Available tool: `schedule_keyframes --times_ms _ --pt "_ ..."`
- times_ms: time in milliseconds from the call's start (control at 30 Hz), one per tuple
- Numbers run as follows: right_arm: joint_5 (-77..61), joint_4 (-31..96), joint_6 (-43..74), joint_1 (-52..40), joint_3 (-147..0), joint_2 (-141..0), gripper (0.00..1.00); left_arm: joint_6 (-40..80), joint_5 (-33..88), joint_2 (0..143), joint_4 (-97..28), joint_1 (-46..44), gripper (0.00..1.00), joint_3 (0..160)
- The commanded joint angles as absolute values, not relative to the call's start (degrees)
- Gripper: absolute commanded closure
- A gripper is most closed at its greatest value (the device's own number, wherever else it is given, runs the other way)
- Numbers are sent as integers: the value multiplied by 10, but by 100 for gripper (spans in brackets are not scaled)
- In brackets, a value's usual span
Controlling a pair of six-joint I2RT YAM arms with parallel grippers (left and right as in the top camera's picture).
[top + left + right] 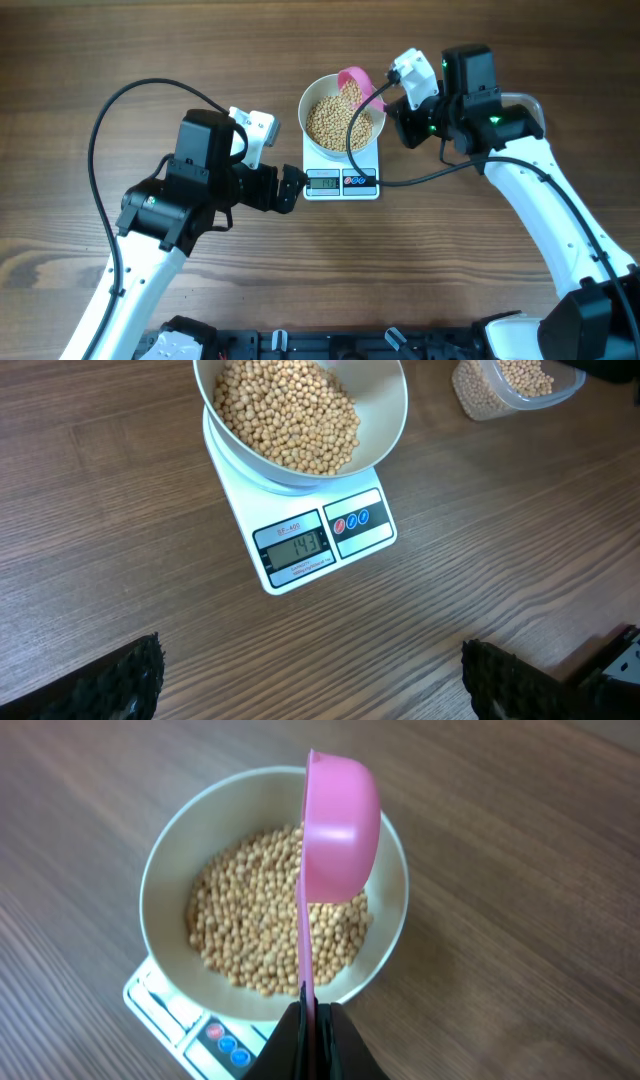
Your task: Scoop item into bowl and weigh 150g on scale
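The right end effector [308,1010], clamped on the pink scoop's [340,825] handle, holds it tipped above the bowl [165,860] of beans [250,920] on the scale [240,500] — its display seems just short of target, so another full scoop could overshoot — while the left end effector [292,188] hangs open beside the scale.

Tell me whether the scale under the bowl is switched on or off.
On. The scale has dark digits on its display in the left wrist view, with the bowl of beans resting on it.
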State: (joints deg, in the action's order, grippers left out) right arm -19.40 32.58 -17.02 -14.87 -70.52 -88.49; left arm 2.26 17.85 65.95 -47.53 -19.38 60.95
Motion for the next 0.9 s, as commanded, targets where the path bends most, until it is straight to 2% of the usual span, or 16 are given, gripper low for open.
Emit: schedule_keyframes --times_ms 0,133,300,400,600,867 --pt "-176 328 -211 -160 -706 -872 96 26 184 656 -474 -190 0 610" --pt "-224 320 -193 -165 -706 -872 96 26 184 656 -474 -190 0 610" --pt "-152 322 -192 -167 -706 -872 96 26 184 656 -474 -190 0 610" --pt "-204 329 -167 -167 -706 -872 96 26 184 656 -474 -190 0 610" --pt "-183 318 -146 -167 -706 -872 96 26 183 656 -474 -190 0 610" --pt "-258 318 -127 -167 -706 -872 96 26 183 656 -474 -190 0 610"
